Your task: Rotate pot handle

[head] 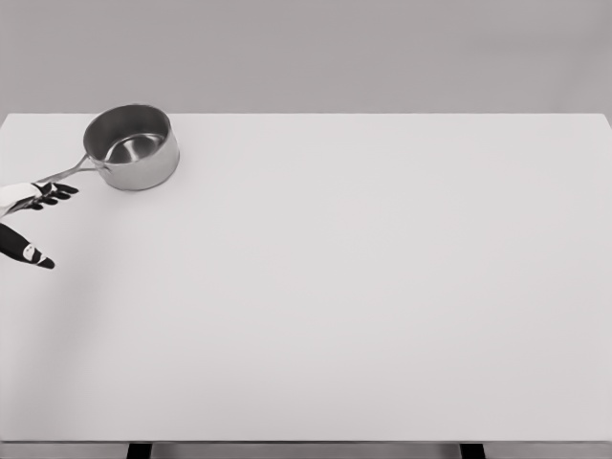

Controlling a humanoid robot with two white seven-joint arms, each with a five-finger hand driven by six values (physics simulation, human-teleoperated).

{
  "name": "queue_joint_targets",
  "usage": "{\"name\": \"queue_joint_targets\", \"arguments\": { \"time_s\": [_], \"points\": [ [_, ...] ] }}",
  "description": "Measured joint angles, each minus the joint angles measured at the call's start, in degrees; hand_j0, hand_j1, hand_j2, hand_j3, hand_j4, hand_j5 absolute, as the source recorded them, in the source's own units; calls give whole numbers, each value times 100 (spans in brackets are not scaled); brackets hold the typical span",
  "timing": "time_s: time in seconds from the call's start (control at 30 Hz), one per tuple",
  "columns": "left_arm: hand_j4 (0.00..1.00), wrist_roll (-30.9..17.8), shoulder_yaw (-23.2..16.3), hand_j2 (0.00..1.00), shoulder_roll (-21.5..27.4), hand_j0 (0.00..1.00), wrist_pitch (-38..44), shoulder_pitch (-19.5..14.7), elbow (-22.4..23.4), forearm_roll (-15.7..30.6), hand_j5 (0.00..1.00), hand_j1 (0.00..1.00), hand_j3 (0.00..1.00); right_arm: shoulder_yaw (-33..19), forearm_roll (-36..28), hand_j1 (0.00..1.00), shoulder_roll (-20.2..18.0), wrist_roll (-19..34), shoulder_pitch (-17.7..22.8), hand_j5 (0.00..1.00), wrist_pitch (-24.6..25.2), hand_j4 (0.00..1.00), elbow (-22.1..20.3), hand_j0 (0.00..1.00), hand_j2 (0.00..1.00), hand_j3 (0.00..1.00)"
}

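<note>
Head view: a stainless-steel saucepan [132,146] stands upright near the far left corner of the white table [363,287]. Its interior is empty and reflective. The saucepan handle [69,173], a long thin metal bar, extends from the pot wall toward the lower left, pointing at the left edge of the frame.

The left hand [33,206] enters at the left edge, at the free end of the handle. Its dark fingers [55,194] lie just below the handle tip, extended rather than curled, and the thumb [27,251] is spread well apart, lower down. The hand is unclenched and grips nothing; whether the fingers touch the handle cannot be determined. The right hand is out of frame.
</note>
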Motion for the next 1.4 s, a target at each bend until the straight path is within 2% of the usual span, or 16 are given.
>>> {"name": "queue_joint_targets", "arguments": {
  "time_s": [0.87, 1.4],
  "points": [
    [100, 0, 6, 100, -449, 100, 3, -395, 728, -578, 100, 100, 100, 0, 0, 100, 0, 0, 0, 100, 0, 100, 0, 100, 100, 100],
    [100, 0, 3, 100, -727, 100, -4, -817, 1205, -939, 100, 100, 100, 0, 0, 100, 0, 0, 0, 100, 0, 100, 0, 100, 100, 100]
  ]
}}
